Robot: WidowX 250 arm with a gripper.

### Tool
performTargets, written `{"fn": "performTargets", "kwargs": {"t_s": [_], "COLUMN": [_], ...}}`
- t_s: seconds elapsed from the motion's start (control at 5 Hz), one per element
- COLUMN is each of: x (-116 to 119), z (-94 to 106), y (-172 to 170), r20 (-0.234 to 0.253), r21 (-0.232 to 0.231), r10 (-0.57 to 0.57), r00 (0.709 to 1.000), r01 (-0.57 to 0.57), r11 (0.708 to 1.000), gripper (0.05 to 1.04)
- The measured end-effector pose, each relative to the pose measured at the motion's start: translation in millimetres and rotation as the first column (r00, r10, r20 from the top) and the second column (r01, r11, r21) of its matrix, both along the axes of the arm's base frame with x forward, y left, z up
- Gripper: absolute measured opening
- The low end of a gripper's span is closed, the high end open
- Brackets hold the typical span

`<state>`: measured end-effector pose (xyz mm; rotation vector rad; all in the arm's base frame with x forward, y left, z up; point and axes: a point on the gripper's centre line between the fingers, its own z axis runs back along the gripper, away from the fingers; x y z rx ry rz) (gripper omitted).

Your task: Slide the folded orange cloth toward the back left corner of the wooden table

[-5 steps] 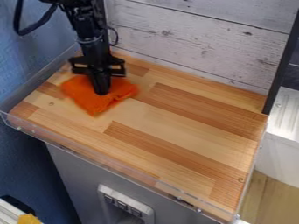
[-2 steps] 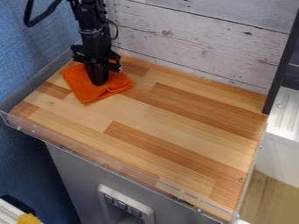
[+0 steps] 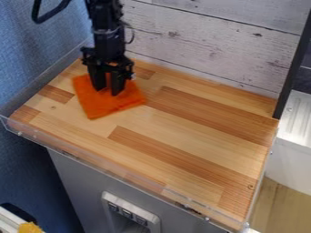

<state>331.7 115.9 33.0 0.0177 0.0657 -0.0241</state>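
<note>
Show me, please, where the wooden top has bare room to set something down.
Bare wood stretches from the orange cloth to the black post, between the plank wall and clear front rim. The far left is crowded: the gripper is at the cloth.

Wooden tabletop [image 3: 194,118], light and darker strips; orange cloth [image 3: 102,103] flat on it, upper left.

The cloth [image 3: 100,103] is soft, matt fabric with a faintly uneven surface. Smooth wood with visible grain, laid in strips and lightly satiny, makes up the desk [image 3: 182,123]; along its front runs a clear, glossy edging [image 3: 109,169] that looks like plastic. The hand [image 3: 108,90] is dark and mostly matt. Behind, the whitewashed boards [image 3: 206,45] look like rough, weathered wood with knots, and the blue wall covering [image 3: 30,68] has a matt, textile-like texture.
</note>
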Motion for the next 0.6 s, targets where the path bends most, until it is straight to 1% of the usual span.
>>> {"fn": "performTargets", "kwargs": {"t_s": [0.2, 0.4, 0.6], "x": [-4.7, -14.9, -27.5], "z": [24.9, 48.7, 66.2], "y": [-34.2, -68.9, -98.5], "r20": [0.012, 0.038, 0.063], "r21": [-0.006, -0.010, -0.009], "r10": [-0.017, -0.020, -0.015], "r00": [1.000, 0.999, 0.998], "r01": [0.017, 0.020, 0.016], "r11": [1.000, 1.000, 1.000], "gripper": [0.989, 0.998, 0.998]}}
